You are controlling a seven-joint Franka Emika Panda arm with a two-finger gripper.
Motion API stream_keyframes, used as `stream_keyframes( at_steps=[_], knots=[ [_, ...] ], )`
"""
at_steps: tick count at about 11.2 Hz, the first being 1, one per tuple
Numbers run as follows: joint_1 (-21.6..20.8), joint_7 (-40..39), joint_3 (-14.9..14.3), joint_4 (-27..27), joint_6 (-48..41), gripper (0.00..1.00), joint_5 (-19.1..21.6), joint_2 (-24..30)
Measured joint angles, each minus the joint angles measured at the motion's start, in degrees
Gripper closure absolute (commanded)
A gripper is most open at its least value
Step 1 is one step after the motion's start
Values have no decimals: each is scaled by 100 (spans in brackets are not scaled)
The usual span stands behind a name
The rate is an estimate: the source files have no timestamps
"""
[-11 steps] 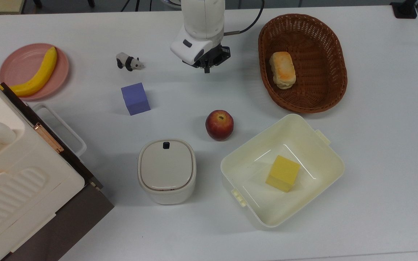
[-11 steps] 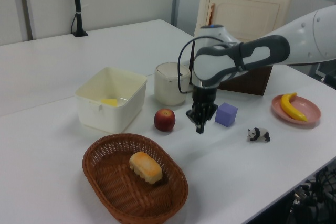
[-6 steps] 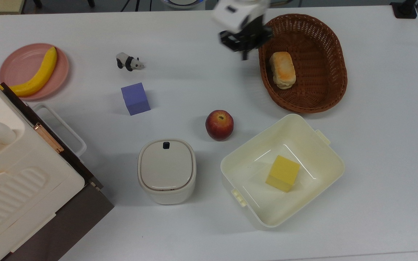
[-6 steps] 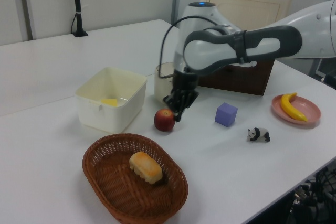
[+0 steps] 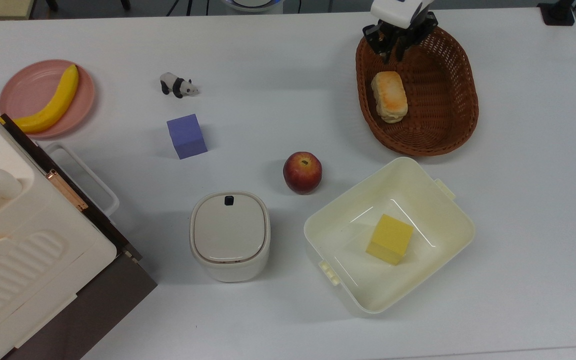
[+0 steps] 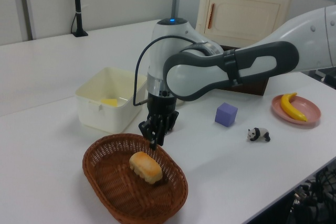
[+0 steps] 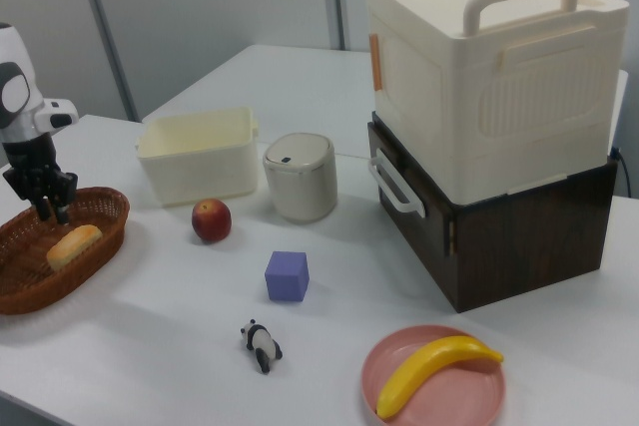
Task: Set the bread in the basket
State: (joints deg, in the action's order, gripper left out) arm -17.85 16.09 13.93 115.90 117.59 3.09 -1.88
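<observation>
I see the jaws (image 6: 154,142) drawn close together with nothing between them, hanging over the basket (image 6: 105,190) rim just beside the bread (image 6: 146,167). The bread lies inside the basket, on its floor, toasted top upward. Beyond the basket on the tabletop (image 5: 278,60) stand a red apple (image 5: 302,172) and a cream tub (image 5: 448,250).

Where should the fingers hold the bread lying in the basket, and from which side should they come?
Grip the bread across its short width, on the pale long sides, coming straight down from above. It lies flat, toasted top up, inside the basket, whose raised wall probably blocks a sideways approach. The gripper hovers near the rim.
</observation>
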Motion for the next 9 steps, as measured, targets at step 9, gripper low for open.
stream_keyframes(
  at_steps=[9],
  knots=[
    [95,0,-130,-20,0,0,-92,-184]
  ],
)
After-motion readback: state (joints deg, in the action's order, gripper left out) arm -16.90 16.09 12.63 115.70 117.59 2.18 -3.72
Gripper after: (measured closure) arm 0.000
